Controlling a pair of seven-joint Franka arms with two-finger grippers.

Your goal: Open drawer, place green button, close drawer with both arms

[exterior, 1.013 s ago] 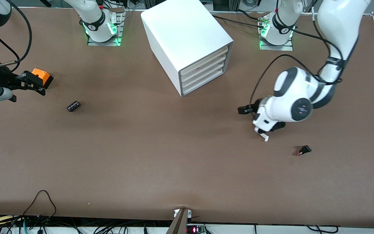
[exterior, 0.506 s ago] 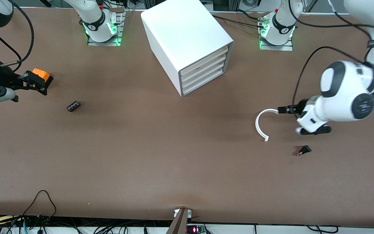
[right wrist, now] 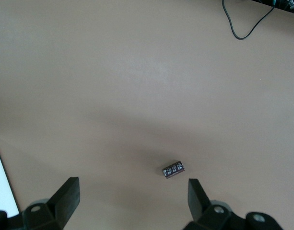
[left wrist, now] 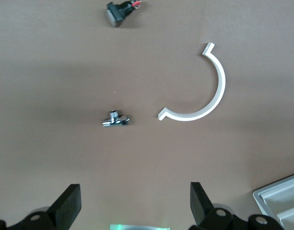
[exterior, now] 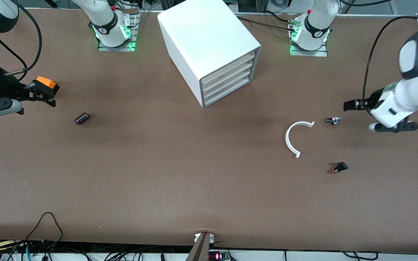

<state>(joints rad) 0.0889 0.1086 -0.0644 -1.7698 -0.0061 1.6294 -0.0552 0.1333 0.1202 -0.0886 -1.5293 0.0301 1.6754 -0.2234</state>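
Observation:
The white cabinet (exterior: pixel 209 43) stands at the table's back middle with all four drawers shut; the lowest drawer (exterior: pixel 227 95) is flush. A corner of the cabinet front shows in the left wrist view (left wrist: pixel 281 196). No green-capped button shows in any view. My left gripper (exterior: pixel 357 116) is open and empty above the table at the left arm's end, also seen in the left wrist view (left wrist: pixel 135 201). My right gripper (exterior: pixel 44 95) is open and empty at the right arm's end, above the table; it also shows in the right wrist view (right wrist: pixel 132 196).
A white half-ring (exterior: pixel 293 139) (left wrist: pixel 204 96), a small metal fitting (exterior: pixel 333 120) (left wrist: pixel 115 120) and a black part with a red end (exterior: pixel 339 167) (left wrist: pixel 119 10) lie near the left gripper. A black ribbed cylinder (exterior: pixel 82 118) (right wrist: pixel 173 169) lies near the right gripper.
My left arm has swung toward its end of the table, uncovering the white half-ring and the metal fitting. The right gripper has barely shifted.

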